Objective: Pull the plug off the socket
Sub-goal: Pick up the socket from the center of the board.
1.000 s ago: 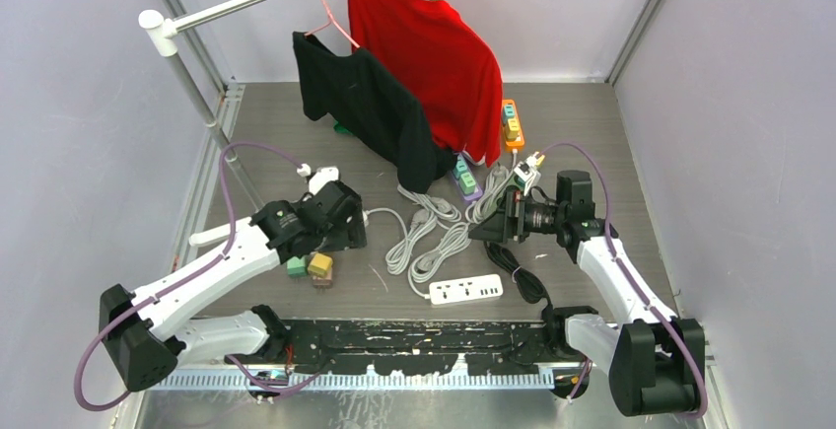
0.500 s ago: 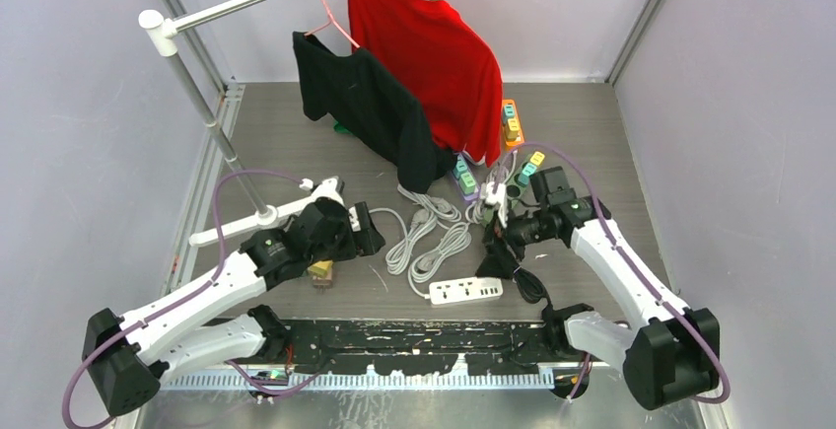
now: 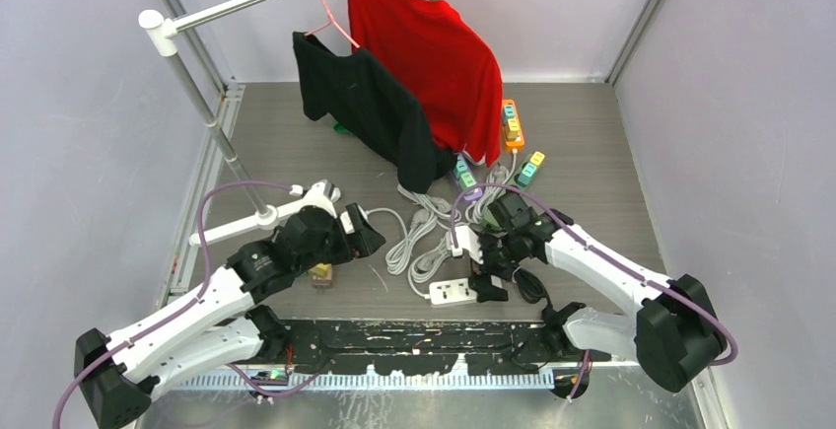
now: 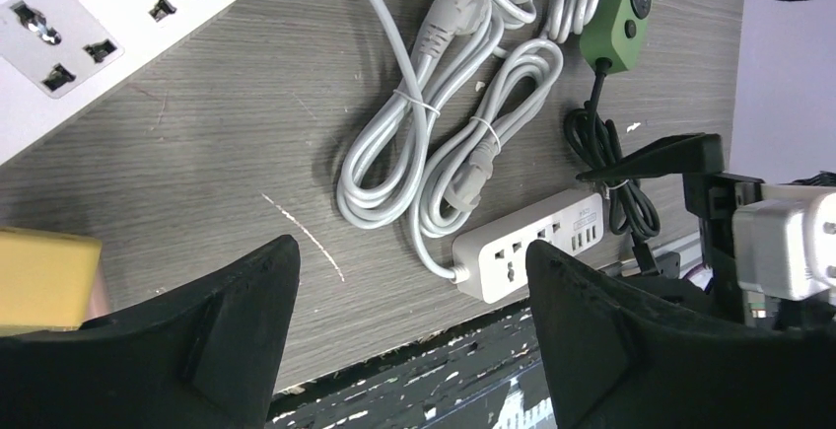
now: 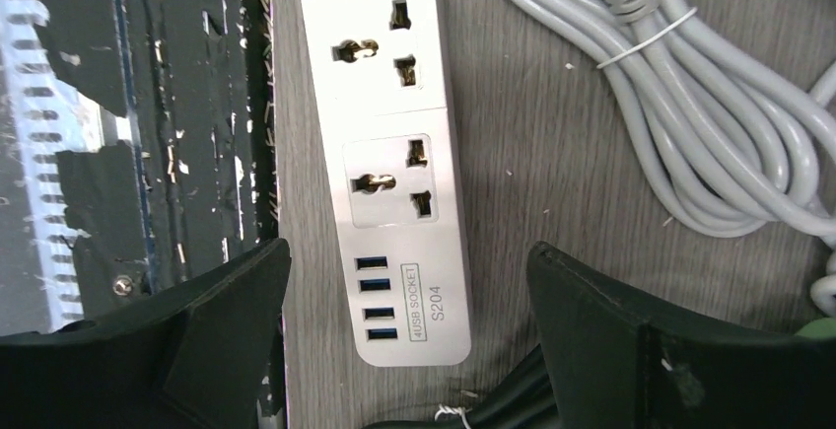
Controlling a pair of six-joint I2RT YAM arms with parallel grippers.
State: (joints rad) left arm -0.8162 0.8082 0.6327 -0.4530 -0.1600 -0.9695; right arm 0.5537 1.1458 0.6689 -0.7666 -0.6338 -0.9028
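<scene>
A white power strip lies at the table's front edge. In the right wrist view the strip shows two universal sockets and several blue USB ports, all empty. No plug sits in it. My right gripper is open, its jaws straddling the strip's USB end from above; it is also in the top view. My left gripper is open and empty, hovering left of the strip; in the top view it is beside the coiled grey cables. Grey plugs lie loose on the cables.
A black cable bundle lies right of the strip. A second white strip, a green strip and a yellow block are near my left gripper. Orange and purple strips lie behind, under hanging red and black garments.
My right gripper has swung from mid-table forward, down over the white strip's end. My left arm has shifted slightly forward and right.
</scene>
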